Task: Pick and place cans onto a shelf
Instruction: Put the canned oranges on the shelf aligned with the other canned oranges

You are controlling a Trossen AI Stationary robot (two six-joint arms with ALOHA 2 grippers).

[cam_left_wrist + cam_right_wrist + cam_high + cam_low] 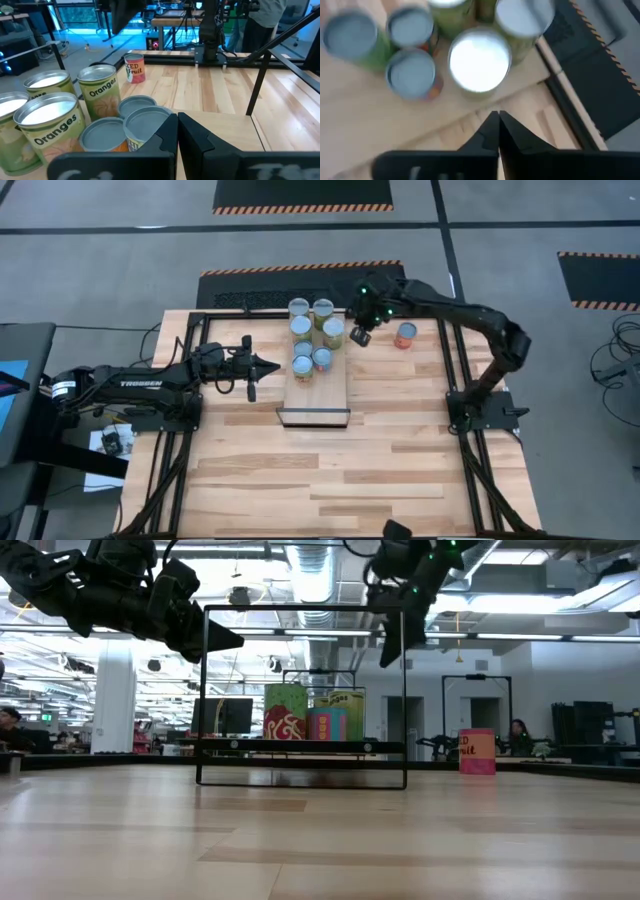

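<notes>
Where planks run pale, tabletop.

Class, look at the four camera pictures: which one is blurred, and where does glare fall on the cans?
The right wrist view is smeared throughout, so the cans on the shelf show no readable labels. In the left wrist view, the tall cans' lids glare white while the labels stay sharp. The low view is backlit by ceiling lights, leaving both arms as dark shapes. The high view is evenly lit.

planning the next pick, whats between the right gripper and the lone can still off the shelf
Nothing: in the high view only bare tabletop separates the right gripper, beside the shelf, from the lone can.
</notes>
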